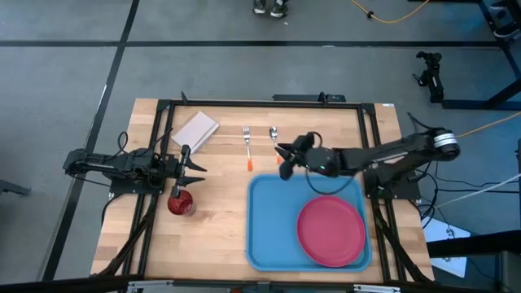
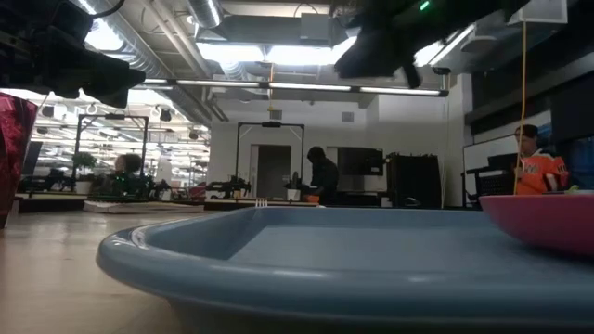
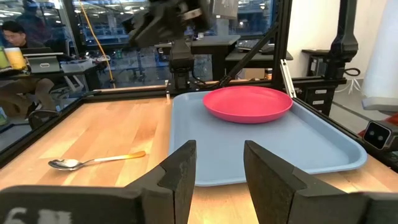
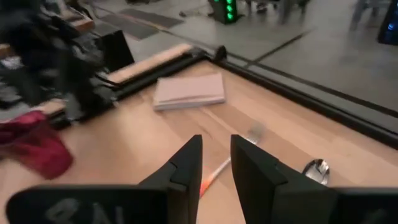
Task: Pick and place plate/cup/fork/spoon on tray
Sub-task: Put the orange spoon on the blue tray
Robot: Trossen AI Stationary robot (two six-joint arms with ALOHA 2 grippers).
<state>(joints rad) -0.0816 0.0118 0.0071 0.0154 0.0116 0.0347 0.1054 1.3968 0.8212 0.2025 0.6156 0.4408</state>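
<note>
Currently, the right gripper (image 1: 282,152), fingers slightly apart, hovered near the fork (image 1: 247,147) and spoon (image 1: 274,134); a misaligned descent risked nudging either aside. The left gripper (image 1: 194,168), fingers apart, waited above the cup (image 1: 180,203). The plate (image 1: 330,230) sat on the tray (image 1: 269,220).

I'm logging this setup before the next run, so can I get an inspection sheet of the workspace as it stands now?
Surface: wooden table, dark frame around it.
Job's things: plate already on the tray; cup on the wood beside the tray; fork and spoon on the wood beyond the tray.
Clutter: pale pad near the far left corner.
Grippers: left gripper open, just above the cup; right gripper open, beside the spoon.
Cables: yellow cable on the floor.
Surroundings: people in the room behind.
</note>
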